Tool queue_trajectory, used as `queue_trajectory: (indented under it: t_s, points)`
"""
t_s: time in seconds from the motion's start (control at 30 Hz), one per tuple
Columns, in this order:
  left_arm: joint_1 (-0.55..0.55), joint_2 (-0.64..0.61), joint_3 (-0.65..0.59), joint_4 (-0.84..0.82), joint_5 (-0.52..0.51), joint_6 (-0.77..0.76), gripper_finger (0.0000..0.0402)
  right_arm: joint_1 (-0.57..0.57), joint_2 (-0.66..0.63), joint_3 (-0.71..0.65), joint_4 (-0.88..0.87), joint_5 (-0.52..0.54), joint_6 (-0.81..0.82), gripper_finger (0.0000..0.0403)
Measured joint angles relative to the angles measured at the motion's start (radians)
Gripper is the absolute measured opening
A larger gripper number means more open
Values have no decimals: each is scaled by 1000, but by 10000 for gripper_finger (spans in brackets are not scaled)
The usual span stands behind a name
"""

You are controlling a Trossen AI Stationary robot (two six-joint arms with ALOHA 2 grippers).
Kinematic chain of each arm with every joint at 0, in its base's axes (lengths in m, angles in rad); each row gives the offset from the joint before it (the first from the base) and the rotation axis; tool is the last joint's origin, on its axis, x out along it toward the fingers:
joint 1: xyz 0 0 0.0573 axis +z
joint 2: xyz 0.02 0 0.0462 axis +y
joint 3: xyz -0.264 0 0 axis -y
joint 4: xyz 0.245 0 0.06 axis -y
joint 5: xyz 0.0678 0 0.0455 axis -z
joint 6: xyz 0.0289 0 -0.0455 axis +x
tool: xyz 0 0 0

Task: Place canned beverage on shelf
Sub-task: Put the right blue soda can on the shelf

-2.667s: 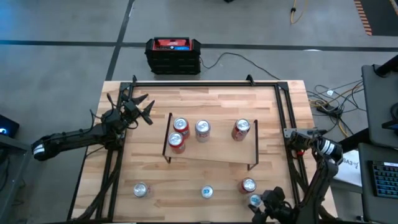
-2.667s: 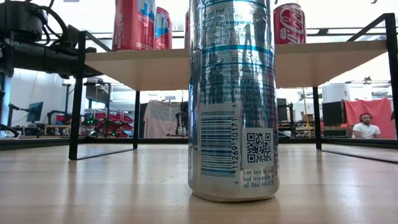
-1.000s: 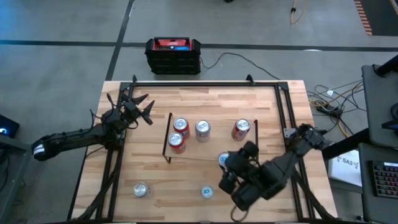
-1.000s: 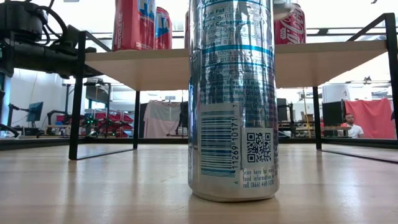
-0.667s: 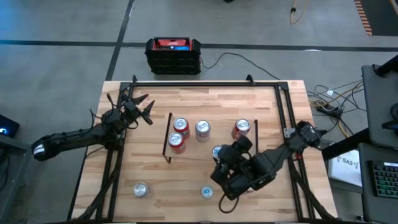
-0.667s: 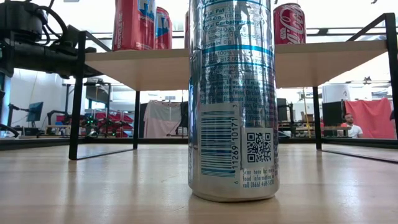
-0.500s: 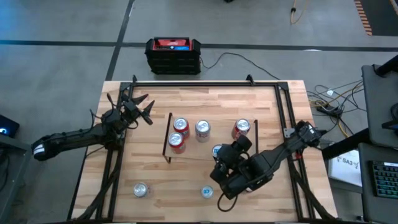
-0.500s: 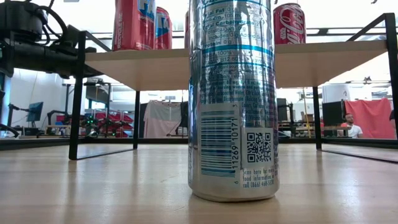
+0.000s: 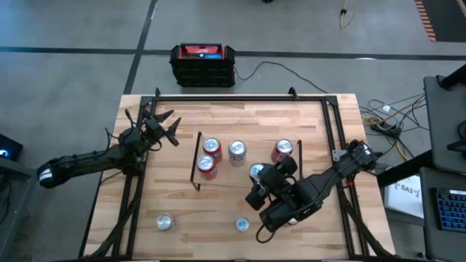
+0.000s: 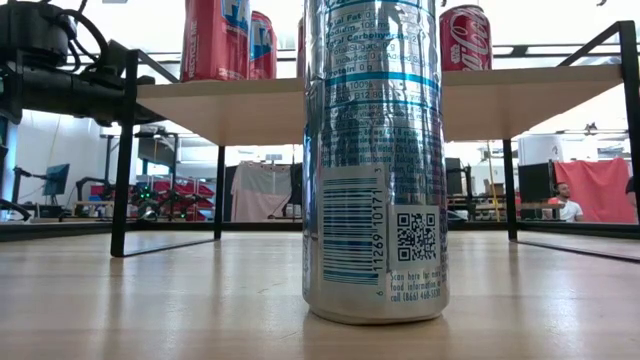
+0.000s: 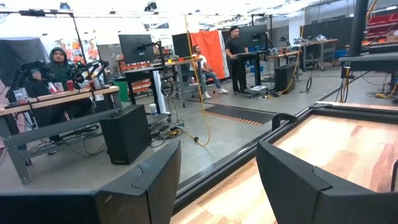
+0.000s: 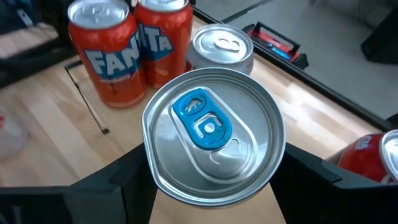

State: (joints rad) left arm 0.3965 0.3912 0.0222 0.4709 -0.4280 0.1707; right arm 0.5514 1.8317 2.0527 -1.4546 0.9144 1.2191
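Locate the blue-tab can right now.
The blue-tab can sits between the right gripper fingers, over the shelf toward its right half in the high view, in front of the silver can and the red can.

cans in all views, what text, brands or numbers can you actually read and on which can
"FANTA": two orange cans on the shelf, right wrist view.
"Coca-Cola" script, partly cut off: red can on the shelf, low view.
"11269 10171" beside a barcode and QR code: tall silver can on the table, low view.
Its fine print: too small to read.
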Motion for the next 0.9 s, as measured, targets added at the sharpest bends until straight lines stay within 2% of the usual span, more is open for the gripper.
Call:
queue_trajectory:
  t_s: [0.33,0.9]
  points:
    - [0,0,0,0,0,0,195,-1,-27,-14,9,-33,88,249]
    - [0,0,0,0,0,0,195,0,-66,-180,167,-32,94,249]
